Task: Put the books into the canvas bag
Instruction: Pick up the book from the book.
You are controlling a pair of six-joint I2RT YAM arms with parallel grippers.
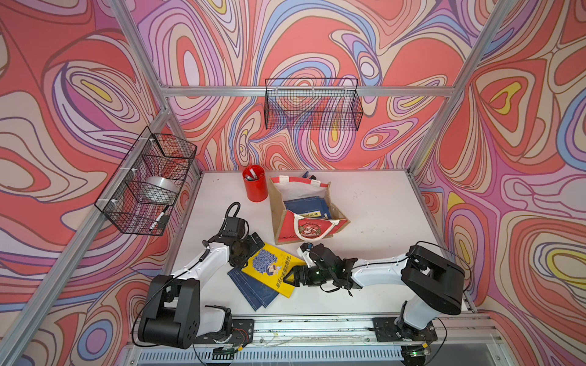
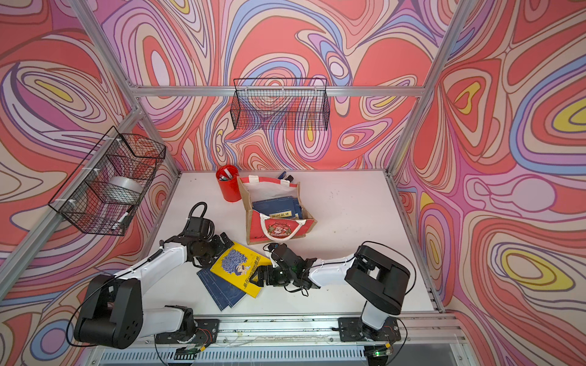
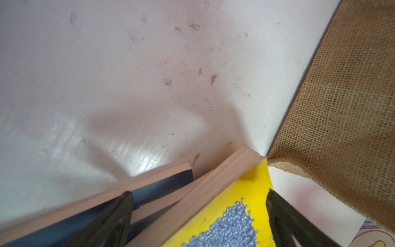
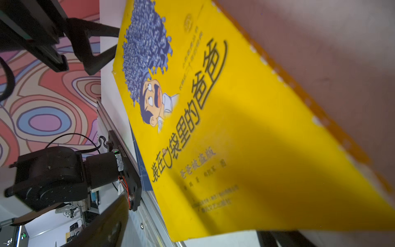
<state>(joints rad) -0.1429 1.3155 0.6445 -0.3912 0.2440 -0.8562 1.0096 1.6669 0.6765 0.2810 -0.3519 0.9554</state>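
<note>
We see the left gripper (image 3: 198, 197) spread wide astride a corner of the yellow book (image 1: 269, 269); the right gripper (image 1: 293, 279) (also spread) sits at its opposite edge; navy books (image 1: 253, 290) lie beneath it on the counter (image 1: 380, 228); further navy volumes (image 1: 304, 206) stand inside the canvas bag (image 1: 285, 229), just beyond.

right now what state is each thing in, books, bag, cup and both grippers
canvas bag: upright, mouth open
navy books in the bag: already inside
yellow book: outside the bag, lying on the pile
navy books on the table: fanned under the yellow book
red pen cup: upright, holding pens
left gripper: open, astride the yellow book's corner
right gripper: open, at the yellow book's edge
</note>
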